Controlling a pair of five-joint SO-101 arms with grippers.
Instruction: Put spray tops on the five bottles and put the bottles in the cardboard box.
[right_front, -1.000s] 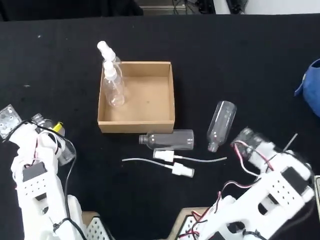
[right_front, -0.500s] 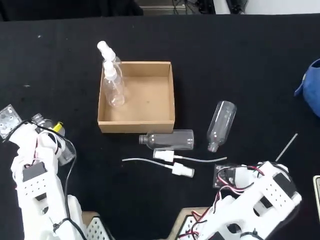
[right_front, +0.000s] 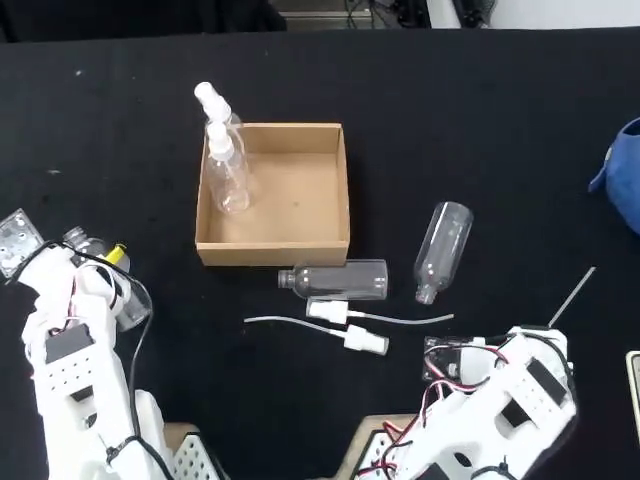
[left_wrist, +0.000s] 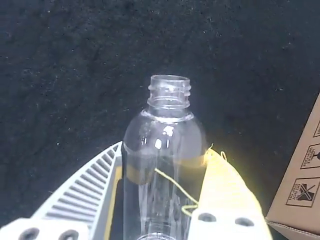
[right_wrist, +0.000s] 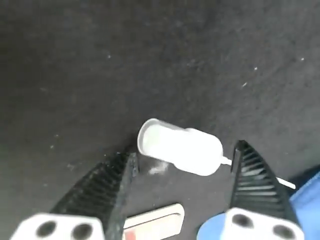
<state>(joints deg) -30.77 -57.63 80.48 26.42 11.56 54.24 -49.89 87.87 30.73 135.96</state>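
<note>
Bottles (right_front: 225, 165) of clear plastic, two with white tops, lean inside the square cardboard box (right_front: 345, 190). Two uncapped ones (right_front: 335, 281) lie beside it on the black cloth (right_front: 500, 120). Left gripper (left_wrist: 165, 152) is clamped on a fifth bottle (left_wrist: 167, 115), threaded neck bare. Right gripper (right_wrist: 186, 152) gapes wide, straddling a stubby white spray top (right_wrist: 177, 146).

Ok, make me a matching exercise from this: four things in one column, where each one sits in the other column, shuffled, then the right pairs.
Things
1. bottle in the left wrist view
2. two capped bottles
3. bottle with neck pointing left
4. spray top in the right wrist view

Places
A. on the table, inside the open right tool
B. in the cardboard box, at its left side
C. gripped by the left tool
D. lying on the table just in front of the box

Pairs: 1-C, 2-B, 3-D, 4-A
</note>
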